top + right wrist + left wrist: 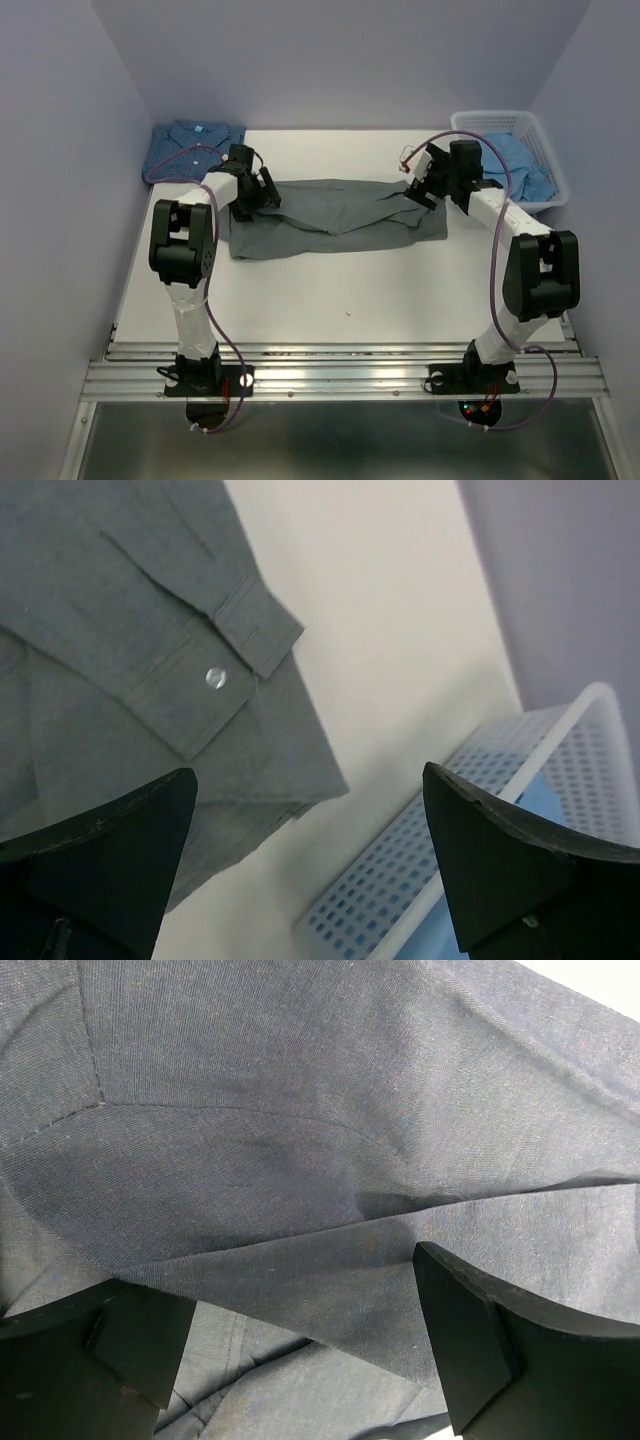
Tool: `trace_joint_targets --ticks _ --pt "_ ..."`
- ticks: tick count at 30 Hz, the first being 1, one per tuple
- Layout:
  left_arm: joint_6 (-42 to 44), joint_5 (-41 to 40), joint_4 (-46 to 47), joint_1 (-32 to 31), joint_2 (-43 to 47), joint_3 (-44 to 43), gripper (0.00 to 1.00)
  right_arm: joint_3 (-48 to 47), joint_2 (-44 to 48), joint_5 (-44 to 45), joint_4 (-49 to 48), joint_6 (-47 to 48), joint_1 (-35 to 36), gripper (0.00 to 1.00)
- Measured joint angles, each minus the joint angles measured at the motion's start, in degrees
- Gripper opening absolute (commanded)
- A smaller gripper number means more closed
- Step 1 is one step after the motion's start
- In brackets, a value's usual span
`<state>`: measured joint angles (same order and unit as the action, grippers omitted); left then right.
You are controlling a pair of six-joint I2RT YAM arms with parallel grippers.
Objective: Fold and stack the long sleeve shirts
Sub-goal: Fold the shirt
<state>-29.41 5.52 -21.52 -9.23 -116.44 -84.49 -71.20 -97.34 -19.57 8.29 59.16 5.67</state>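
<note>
The plain grey long sleeve shirt (330, 215) lies spread across the middle of the table. My left gripper (263, 195) hovers open over its left end; in the left wrist view grey cloth (300, 1140) fills the frame, and a fold runs between the gripper's (300, 1330) spread fingers. My right gripper (420, 190) stands open above the shirt's right end, nothing in it (310, 840). A buttoned cuff (215, 677) lies just ahead of it. The dark blue dotted shirt (197, 145) sits folded at the back left corner. The pale blue shirt (520, 160) (430, 942) lies crumpled in the basket.
A white lattice basket (545, 135) (400, 875) stands at the back right, just right of my right gripper. Purple walls close in the table on three sides. A metal rail (340, 375) with both arm bases runs along the near edge.
</note>
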Motion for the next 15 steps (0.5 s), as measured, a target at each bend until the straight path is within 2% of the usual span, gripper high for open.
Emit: trace_joint_targets --ticks 4,8,12,15 --pt "0.0 -0.1 -0.2 0.0 0.0 -0.1 0.99 0.6 0.3 1.3 4.0 -2.2 -0.1 1.00" --pt "-0.1 -0.5 -0.1 0.0 0.0 0.1 0.99 -2.6 0.5 -3.1 4.6 -11.3 -0.4 1.00" --pt "-0.3 -1.3 -0.1 0.0 2.1 2.3 0.99 -11.7 -0.7 -10.5 2.9 -27.5 -0.3 1.00" --pt "-1.0 -1.7 -0.8 -0.2 5.6 4.0 0.99 -15.9 -1.8 -12.6 -1.2 -38.9 -0.2 1.00"
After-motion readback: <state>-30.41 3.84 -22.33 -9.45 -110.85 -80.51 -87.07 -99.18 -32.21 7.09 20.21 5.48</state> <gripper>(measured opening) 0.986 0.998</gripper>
